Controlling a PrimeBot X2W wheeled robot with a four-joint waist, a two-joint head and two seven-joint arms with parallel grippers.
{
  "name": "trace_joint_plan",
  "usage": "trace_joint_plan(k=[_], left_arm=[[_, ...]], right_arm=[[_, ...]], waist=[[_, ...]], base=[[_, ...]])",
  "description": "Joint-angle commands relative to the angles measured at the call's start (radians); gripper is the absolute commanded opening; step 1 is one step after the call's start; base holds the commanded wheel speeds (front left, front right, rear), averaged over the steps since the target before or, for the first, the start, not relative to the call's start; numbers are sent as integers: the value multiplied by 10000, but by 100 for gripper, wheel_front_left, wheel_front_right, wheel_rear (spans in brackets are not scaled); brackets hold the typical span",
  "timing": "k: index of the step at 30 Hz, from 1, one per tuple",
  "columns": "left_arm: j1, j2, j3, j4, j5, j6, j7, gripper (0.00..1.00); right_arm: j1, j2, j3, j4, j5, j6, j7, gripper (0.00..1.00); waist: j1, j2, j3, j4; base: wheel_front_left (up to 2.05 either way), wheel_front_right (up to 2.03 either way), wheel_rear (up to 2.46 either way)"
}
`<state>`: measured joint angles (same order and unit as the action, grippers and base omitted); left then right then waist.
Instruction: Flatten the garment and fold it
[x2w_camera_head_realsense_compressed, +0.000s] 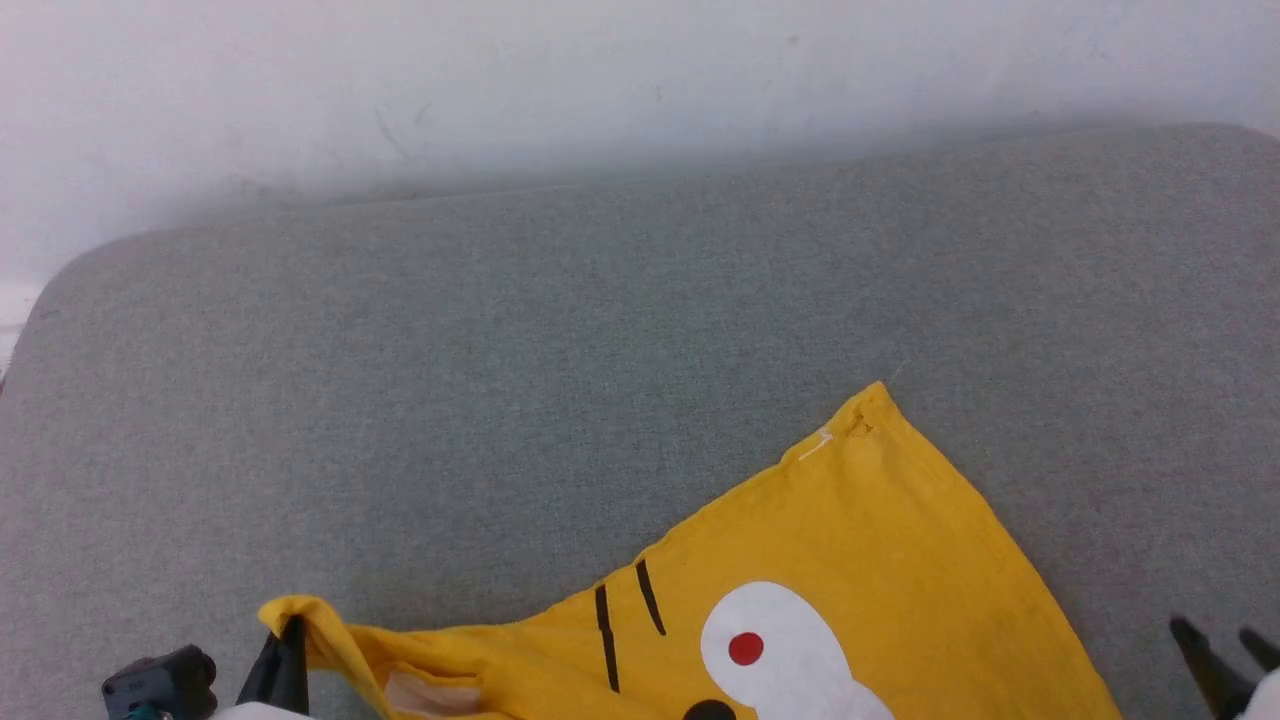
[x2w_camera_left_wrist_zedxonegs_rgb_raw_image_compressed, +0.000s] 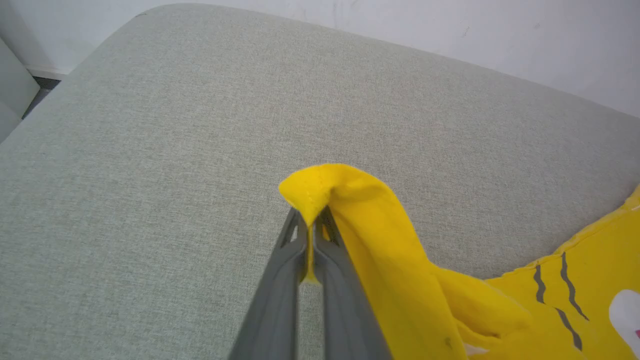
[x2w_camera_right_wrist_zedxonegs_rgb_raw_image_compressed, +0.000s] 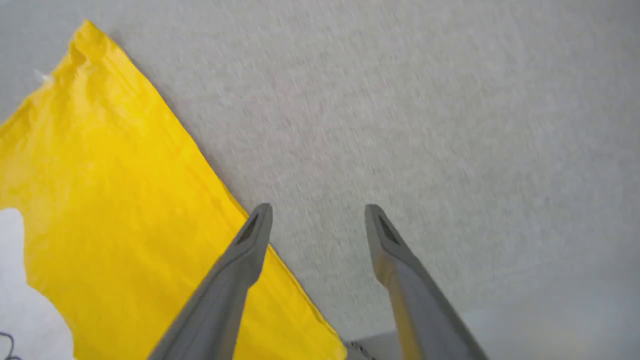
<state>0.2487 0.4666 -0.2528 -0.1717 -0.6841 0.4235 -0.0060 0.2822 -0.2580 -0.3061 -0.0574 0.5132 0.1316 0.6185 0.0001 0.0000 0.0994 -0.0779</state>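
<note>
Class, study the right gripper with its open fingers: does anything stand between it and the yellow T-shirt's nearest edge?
Nothing visible does. The right gripper hangs open at the straight edge of the garment. In the right wrist view one finger overlaps that edge, and the other is over the bare grey cushion.

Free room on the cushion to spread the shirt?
Whole far band of the cushion, between the wall and the shirt, is bare, and so is the left half beyond the left tool. Crowded near edge: shirt, left tool pinching its corner, open right tool at its right edge.
</note>
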Motion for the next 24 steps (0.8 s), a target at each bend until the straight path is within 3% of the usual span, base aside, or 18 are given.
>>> trace_joint_plan(k=[1, 6, 9, 17, 24], left_arm=[[-21, 78, 32, -81, 110, 49, 51, 0], [-278, 72, -11, -283, 207, 76, 25, 0], [-492, 22, -128, -398, 284, 49, 16, 0], [-1050, -194, -418, -318, 383, -105, -67, 0], [-1283, -395, -523, -101, 354, -185, -223, 0]], right_arm=[[-649, 25, 157, 10, -175, -9, -694, 100], [-2939, -192, 1199, 756, -315, -9, -3008, 100], [-4187, -469, 2274, 1770, -245, -9, -3197, 100], [-6516, -1272, 5084, 3639, 785, -9, -731, 100], [-7240, -1235, 6514, 4503, 1581, -9, 1024, 100]], waist=[[-1, 0, 127, 83], [-1, 0, 560, 324], [-1, 0, 917, 553], [-1, 0, 1574, 1240], [-1, 0, 1847, 1426]], base=[[0, 0, 0], [0, 0, 0], [0, 0, 0], [0, 0, 0], [0, 0, 0]])
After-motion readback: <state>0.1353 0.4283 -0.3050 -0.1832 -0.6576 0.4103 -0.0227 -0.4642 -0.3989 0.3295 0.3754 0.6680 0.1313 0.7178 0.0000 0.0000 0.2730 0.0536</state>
